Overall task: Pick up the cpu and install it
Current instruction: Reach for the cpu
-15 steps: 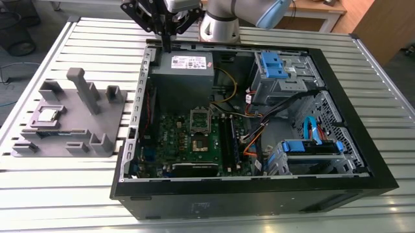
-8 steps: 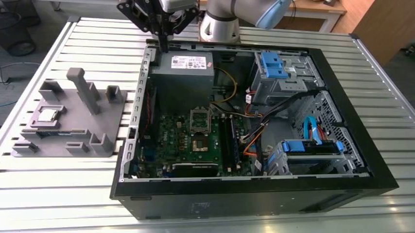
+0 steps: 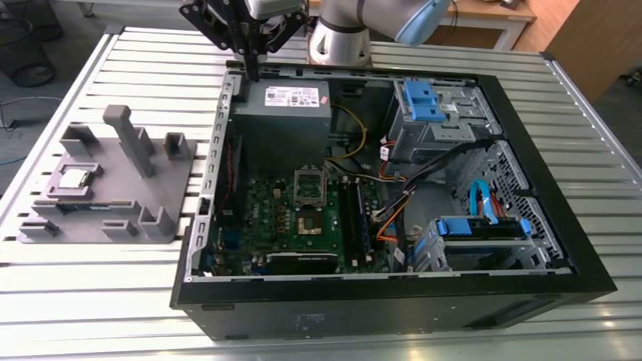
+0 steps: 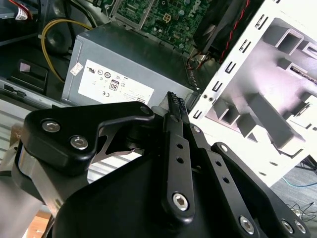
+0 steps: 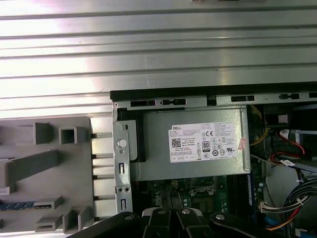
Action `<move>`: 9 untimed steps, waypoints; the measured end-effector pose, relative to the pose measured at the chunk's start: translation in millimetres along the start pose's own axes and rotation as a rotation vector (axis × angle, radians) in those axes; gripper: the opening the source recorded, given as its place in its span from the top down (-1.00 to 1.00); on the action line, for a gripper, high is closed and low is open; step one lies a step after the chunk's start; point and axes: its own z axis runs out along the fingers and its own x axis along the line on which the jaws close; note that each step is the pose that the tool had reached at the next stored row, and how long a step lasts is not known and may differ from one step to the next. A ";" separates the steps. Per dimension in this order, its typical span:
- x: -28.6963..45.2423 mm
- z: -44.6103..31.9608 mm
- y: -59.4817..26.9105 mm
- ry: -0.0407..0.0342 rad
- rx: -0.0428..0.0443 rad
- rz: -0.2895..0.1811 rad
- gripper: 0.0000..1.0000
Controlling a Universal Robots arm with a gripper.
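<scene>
One arm [image 3: 346, 30] reaches in from the far edge of the table [image 3: 90, 301], its gripper [image 3: 251, 71] pointing straight down over the rear corner of the open computer case [image 3: 401, 308], just beside the grey power supply [image 3: 286, 113]. In the second wrist view the ribbed fingertips [image 4: 174, 101] are pressed together with nothing between them. The cpu [image 3: 72, 178], a small square with a shiny silver top, lies flat in a recess of the grey tray [image 3: 120, 188], well apart from the gripper and outside the case, on the exterior view's left of the green motherboard [image 3: 281, 218].

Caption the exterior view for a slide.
Gripper hovers over the open computer case's edge; cpu rests in the grey tray.
</scene>
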 end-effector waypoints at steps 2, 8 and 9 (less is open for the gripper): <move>0.7 -0.1 -0.1 0.0001 0.0000 0.000 0.79; 5.0 -0.2 -0.4 0.0000 0.0000 0.000 0.79; 6.0 -0.3 -0.5 0.0000 0.0000 0.000 0.79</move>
